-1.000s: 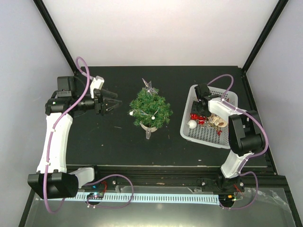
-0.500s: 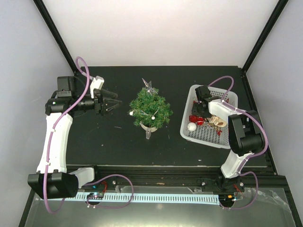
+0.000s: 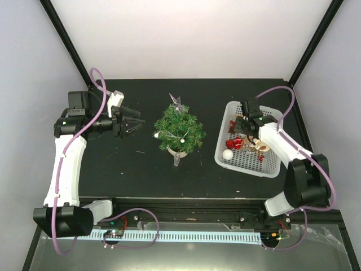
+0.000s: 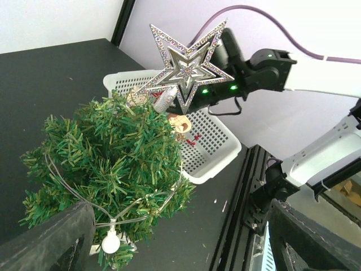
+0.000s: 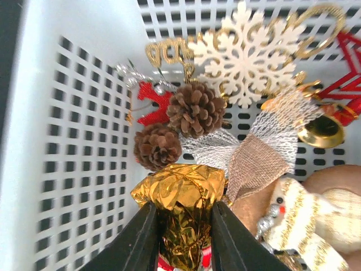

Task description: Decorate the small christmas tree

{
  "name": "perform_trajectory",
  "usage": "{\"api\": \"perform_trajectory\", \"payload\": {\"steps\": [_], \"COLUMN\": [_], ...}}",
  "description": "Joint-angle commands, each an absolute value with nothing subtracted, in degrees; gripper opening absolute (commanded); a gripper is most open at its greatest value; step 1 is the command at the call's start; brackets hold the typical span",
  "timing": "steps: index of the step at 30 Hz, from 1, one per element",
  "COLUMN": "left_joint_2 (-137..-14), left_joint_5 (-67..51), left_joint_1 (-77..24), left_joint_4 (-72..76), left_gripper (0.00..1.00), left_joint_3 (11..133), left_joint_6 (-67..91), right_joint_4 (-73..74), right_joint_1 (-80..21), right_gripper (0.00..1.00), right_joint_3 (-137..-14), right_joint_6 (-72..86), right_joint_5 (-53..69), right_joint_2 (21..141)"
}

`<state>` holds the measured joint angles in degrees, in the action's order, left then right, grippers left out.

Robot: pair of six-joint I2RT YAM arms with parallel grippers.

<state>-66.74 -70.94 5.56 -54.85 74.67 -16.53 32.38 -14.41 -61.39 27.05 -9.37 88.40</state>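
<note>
The small christmas tree (image 3: 179, 132) stands mid-table, a silver star (image 3: 178, 103) on its top and a string of white bulbs around it. In the left wrist view the tree (image 4: 113, 164) and star (image 4: 185, 68) fill the left half. My left gripper (image 3: 131, 120) hovers open to the tree's left, nothing between its fingers (image 4: 45, 243). My right gripper (image 5: 181, 237) is inside the white basket (image 5: 67, 113), shut on a crumpled gold foil ornament (image 5: 183, 209). From above, the right gripper (image 3: 243, 134) points down into the basket (image 3: 248, 167).
The basket also holds two pine cones (image 5: 194, 108), a cream snowflake (image 5: 248, 51), a gold bell (image 5: 321, 130), a burlap-and-mesh bow (image 5: 259, 152), red pieces (image 3: 237, 142) and a white ball (image 3: 227, 153). A black frame rail (image 3: 186, 206) runs along the near table edge.
The right gripper's jaws have closed on the gold foil ornament. The right arm's elbow has swung outward to the right and its wrist has shifted back. The left arm has stayed still.
</note>
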Motion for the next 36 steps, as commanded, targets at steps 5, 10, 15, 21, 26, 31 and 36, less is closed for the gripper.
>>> {"api": "perform_trajectory", "payload": {"steps": [5, 10, 15, 21, 26, 31, 36], "left_joint_2": [-65.4, -65.4, -65.4, -64.5, -64.3, -64.6, -64.9], "left_joint_5": [-72.9, -72.9, -73.0, -72.9, -72.9, -73.0, -73.0], "left_joint_1": [5.9, 5.9, 5.9, 5.9, 5.9, 5.9, 5.9], "left_joint_4": [-54.5, -54.2, -54.1, -53.6, -53.2, -53.0, -53.0], "left_gripper": [0.84, 0.84, 0.85, 0.85, 0.86, 0.86, 0.86], "left_joint_3": [75.1, 74.7, 74.7, 74.4, 74.1, 74.1, 74.3], "left_joint_6": [-16.4, -16.3, -15.9, -15.4, -14.9, -14.7, -14.6], "right_joint_4": [32.9, 31.3, 31.8, 30.7, 30.2, 30.2, 29.5], "right_joint_1": [-15.3, -20.0, -28.0, -33.1, -34.6, -35.0, -36.0], "right_gripper": [0.24, 0.25, 0.26, 0.26, 0.26, 0.26, 0.26], "right_joint_3": [-60.4, -62.2, -67.7, -70.1, -70.2, -70.0, -68.4], "right_joint_6": [26.2, 25.7, 26.8, 28.3, 29.0, 29.6, 30.5], "right_joint_5": [-2.0, 4.7, 7.0, 7.1, 7.6, 9.2, 9.9], "right_joint_2": [75.2, 70.1, 72.1, 75.3, 75.7, 74.5, 74.1]}}
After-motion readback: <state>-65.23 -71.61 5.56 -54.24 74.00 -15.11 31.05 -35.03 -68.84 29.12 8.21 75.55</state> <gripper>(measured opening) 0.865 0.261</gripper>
